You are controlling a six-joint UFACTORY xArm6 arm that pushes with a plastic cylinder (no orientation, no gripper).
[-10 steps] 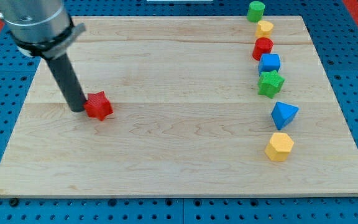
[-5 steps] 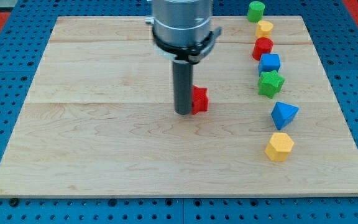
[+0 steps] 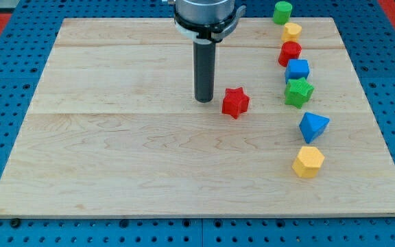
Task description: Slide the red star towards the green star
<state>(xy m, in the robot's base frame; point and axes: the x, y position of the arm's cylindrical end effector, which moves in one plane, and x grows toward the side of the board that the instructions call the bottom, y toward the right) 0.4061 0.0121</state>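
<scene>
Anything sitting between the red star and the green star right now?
No. In the camera view only bare board separates the red star from the green star; my tip stands just off the red star's left.

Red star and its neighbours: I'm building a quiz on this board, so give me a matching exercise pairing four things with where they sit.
Things:
1. red star
2. green star
3. yellow hexagonal block
4. my tip

Places:
A. lowest in the right-hand column of blocks
B. just left of the red star, a small gap between
C. mid-board, left of the green star
D. right-hand column, under a blue block

Pairs: 1-C, 2-D, 3-A, 4-B
</scene>
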